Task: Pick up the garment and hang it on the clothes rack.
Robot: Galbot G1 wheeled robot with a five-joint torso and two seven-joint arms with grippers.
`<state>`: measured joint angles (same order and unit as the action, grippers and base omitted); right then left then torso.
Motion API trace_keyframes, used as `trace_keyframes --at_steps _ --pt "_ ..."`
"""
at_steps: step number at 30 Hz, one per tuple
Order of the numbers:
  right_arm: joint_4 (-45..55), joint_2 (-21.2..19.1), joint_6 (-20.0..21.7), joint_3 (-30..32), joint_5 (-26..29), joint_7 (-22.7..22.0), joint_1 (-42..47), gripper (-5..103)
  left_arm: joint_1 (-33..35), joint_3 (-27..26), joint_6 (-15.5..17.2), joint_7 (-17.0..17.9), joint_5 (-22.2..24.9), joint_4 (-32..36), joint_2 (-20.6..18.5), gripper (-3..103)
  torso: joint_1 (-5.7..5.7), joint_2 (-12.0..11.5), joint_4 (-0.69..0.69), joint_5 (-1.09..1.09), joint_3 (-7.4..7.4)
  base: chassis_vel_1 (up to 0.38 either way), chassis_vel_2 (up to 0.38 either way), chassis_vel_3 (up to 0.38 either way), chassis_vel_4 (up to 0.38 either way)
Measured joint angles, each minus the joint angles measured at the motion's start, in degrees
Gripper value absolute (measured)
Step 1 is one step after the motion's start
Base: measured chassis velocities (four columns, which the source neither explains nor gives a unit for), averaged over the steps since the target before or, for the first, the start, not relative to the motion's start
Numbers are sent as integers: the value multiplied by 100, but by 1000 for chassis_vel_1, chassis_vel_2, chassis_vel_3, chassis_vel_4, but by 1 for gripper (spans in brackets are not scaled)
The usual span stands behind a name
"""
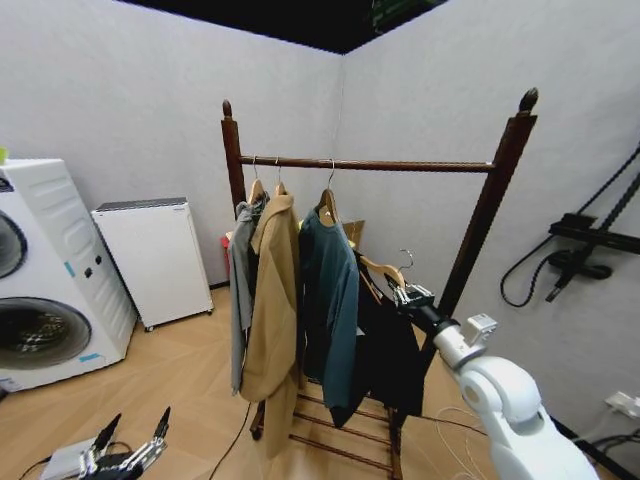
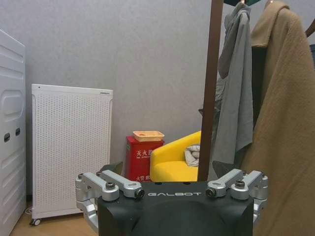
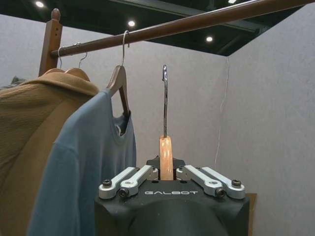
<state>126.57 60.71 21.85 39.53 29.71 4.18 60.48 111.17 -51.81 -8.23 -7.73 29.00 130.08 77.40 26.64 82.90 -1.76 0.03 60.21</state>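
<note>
Cloth this thin and soft will likely weigh little and sag wherever it is pinched, so the sensible hold is the stiff wooden hanger, not the fabric.

Nearest, low at the left, the left end effector (image 1: 128, 455) hangs parked above the wood floor with its fingers spread apart, holding nothing.

Further in on the right, the right end effector (image 1: 410, 296) is clamped on the neck of the light wooden hanger (image 1: 383, 268), its fingers closed either side of the wood just below the metal hook (image 3: 165, 98). That grip looks sound: it keeps the hook upright and free. The garment (image 1: 390, 350) droops black and limp from the hanger, below the bar and just right of the teal-blue shirt (image 1: 330, 310), its hem down near the slatted shelf.

Beyond stands the clothes rack (image 1: 370, 164). In the right wrist view the hook tip sits below the bar, not yet over it. The tan coat (image 1: 272, 300) and a grey piece (image 1: 240, 290) crowd the left end of the bar, leaving the right stretch bare. Loose cloth may swing and brush the shirt.
</note>
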Motion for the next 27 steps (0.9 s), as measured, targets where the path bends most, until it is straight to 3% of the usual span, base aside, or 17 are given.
trace_keyframes --at_steps 7,9,13,15,18,20,26,27 --pt "303 -411 456 -114 598 -509 -383 10 0 0 0 0 0 0 -1 100 11 -4 -2 -3 3 -174 197 194 -175" --pt "310 -753 818 -162 1271 -891 -945 10 0 0 0 1 0 0 0 100 7 -4 4 0 3 -25 44 -2 -5" --pt "299 -986 1092 -173 1805 -1147 -1429 10 0 0 0 1 0 0 0 100 0 -1 3 -3 0 25 -23 -19 55" --pt "252 -1312 1505 -243 2464 -1432 -2095 10 0 0 0 -2 0 0 0 100 -4 2 0 -1 -1 38 -68 -76 33" --pt "131 -1542 1739 -338 2685 -1521 -2472 10 0 0 0 -2 0 0 -1 100 -4 2 -2 -2 -1 21 -50 -33 16" --pt "-127 -1862 2017 -593 2985 -1582 -3049 10 0 0 0 -2 0 0 0 100 -2 2 0 -2 0 0 0 0 0" --pt "-555 -2194 2073 -1294 3363 -1839 -4178 10 0 0 0 -1 0 0 0 100 3 -1 1 -2 1 0 0 0 0" --pt "-696 -2239 2072 -1674 3586 -2033 -4650 10 0 0 0 1 0 0 0 100 3 -1 1 -4 1 0 0 0 0"
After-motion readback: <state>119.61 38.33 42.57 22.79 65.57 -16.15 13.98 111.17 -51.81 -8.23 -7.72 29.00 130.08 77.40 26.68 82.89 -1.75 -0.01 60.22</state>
